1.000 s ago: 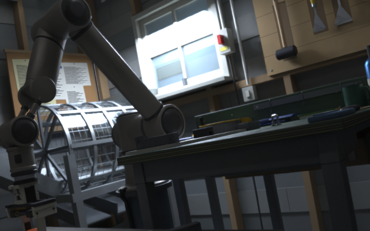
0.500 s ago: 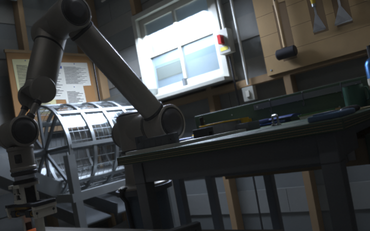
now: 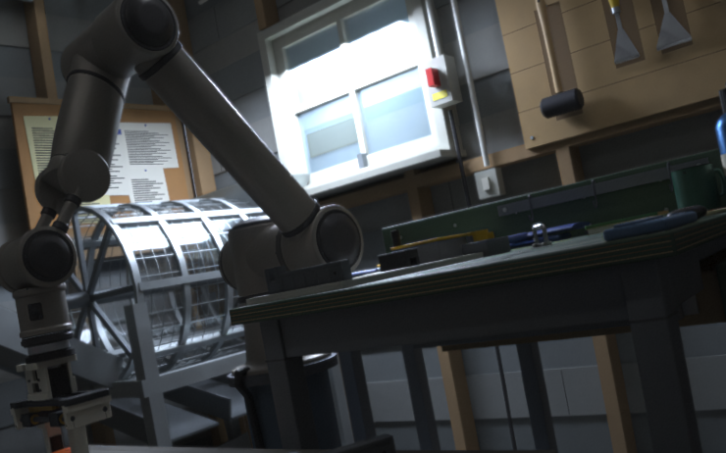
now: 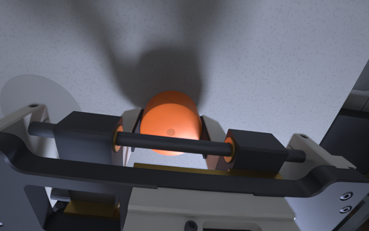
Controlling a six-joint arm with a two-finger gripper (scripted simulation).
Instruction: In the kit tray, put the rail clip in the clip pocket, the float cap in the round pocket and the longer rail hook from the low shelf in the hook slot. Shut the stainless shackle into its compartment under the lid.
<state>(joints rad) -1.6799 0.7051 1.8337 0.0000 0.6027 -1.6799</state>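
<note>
The orange float cap (image 4: 171,122) is partly hidden behind the gripper's cross rod in the wrist camera, and only a sliver of orange (image 3: 58,448) shows at the bottom left in the side camera. The cap, a rounded orange cylinder, is held between the fingers of my gripper (image 4: 171,128) just over a pale speckled surface low down, left of the workbench. On the bench top stand the dark kit tray (image 3: 428,255) and the stainless shackle (image 3: 540,234), far to the right of the gripper. The rail clip and rail hooks are not visible.
A green mug (image 3: 695,184) stands at the bench's far right, with blue-handled tools (image 3: 650,223) lying beside it. A wire-mesh drum (image 3: 160,278) on a frame stands behind the arm. A pale disc (image 4: 35,92) lies on the surface left of the cap.
</note>
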